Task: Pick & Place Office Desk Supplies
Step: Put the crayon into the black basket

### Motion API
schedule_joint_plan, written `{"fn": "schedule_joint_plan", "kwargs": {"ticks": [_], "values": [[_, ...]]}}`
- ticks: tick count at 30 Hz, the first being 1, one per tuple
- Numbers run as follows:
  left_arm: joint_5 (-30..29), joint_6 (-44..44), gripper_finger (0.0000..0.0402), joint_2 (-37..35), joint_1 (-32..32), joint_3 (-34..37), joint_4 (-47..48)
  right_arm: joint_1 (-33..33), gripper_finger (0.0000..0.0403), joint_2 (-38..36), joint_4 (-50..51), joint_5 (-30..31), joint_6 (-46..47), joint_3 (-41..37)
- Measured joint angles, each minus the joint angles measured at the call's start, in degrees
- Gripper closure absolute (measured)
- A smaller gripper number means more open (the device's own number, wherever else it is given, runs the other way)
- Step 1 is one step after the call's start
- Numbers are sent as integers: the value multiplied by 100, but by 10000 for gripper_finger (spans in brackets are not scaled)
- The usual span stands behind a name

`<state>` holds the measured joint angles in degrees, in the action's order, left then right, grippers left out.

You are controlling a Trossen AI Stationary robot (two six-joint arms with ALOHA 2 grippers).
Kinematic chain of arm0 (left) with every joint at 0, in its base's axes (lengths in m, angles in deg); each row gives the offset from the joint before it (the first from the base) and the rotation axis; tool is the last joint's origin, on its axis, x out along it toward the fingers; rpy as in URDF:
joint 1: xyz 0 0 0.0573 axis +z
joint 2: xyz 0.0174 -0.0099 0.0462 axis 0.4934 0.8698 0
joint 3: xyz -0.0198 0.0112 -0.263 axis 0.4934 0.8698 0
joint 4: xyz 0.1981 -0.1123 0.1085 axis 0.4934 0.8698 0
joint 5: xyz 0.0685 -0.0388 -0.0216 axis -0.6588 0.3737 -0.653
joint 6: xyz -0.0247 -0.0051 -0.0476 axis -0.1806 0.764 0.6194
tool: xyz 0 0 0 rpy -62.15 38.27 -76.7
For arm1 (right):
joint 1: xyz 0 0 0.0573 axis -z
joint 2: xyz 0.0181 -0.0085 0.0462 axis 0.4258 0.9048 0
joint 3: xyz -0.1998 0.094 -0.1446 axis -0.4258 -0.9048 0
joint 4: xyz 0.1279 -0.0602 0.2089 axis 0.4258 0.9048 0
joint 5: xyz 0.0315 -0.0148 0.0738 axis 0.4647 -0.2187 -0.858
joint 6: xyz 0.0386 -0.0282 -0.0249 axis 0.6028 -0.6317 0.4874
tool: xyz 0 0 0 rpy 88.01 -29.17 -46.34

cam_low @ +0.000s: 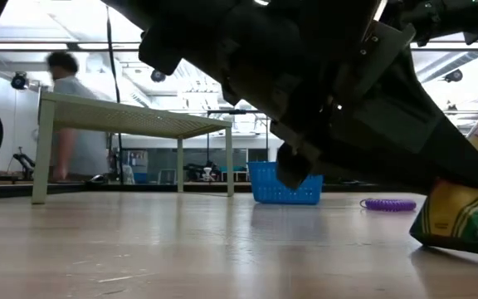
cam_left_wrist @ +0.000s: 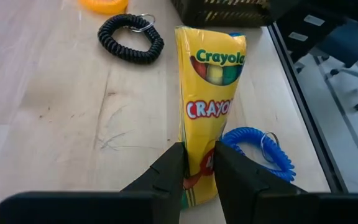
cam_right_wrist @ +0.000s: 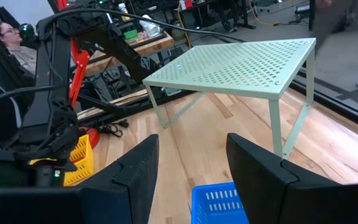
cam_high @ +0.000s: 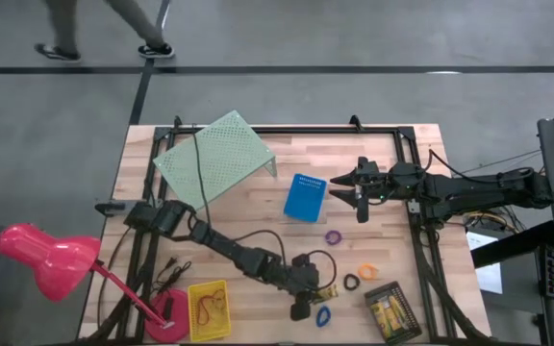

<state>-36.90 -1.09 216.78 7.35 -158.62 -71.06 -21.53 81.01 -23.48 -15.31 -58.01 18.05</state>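
Containers: black bin (cam_high: 393, 312) at the desk's (cam_high: 258, 216) front right corner holds yellow-gold crayon packs (cam_high: 385, 310) lying side by side. Yellow bin (cam_high: 209, 309) at front left holds thin tan-orange rubber bands (cam_high: 210, 305). Blue bin (cam_high: 305, 197) sits mid-desk, just beside the pale green riser (cam_high: 217, 156); its contents cannot be made out.

Left claw (cam_left_wrist: 196, 169): low over the front centre of the desk, narrow, closed on one end of a yellow crayon pack (cam_left_wrist: 209, 93). In the low view the pack (cam_low: 463, 199) shows at the right edge, its lower corner at the desk surface.

Pack's long axis: runs straight out from the claw, free end towards the black bin, printed face up.

Around it: blue coil ring (cam_left_wrist: 258, 149) just beside the pack near the claw, partly tucked behind the pack's edge. Black coil ring (cam_left_wrist: 131, 37) on the pack's other side, apart from it. Orange ring (cam_high: 366, 273) lies further off, past the black ring; purple ring lies between the pack and the blue bin.

Right claw (cam_high: 342, 188): above the blue bin's right side, jaws part open, nothing between them.

Pink desk lamp (cam_high: 46, 252) at the left edge. A person walks on the floor beyond the desk.
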Motion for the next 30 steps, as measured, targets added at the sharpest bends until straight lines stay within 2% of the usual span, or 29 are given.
{"fn": "schedule_joint_plan", "kwargs": {"ticks": [8,20,25,30], "values": [[109,170,309,0,40,7,30,1,220,0,0,1,0,0],[141,286,233,-3,83,14,32,1,220,0,0,0,1,0],[125,-89,222,-265,96,14,31,0,220,0,0,0,1,0],[-304,-1008,224,-985,105,31,209,-2,220,0,-1,-1,1,0]]}}
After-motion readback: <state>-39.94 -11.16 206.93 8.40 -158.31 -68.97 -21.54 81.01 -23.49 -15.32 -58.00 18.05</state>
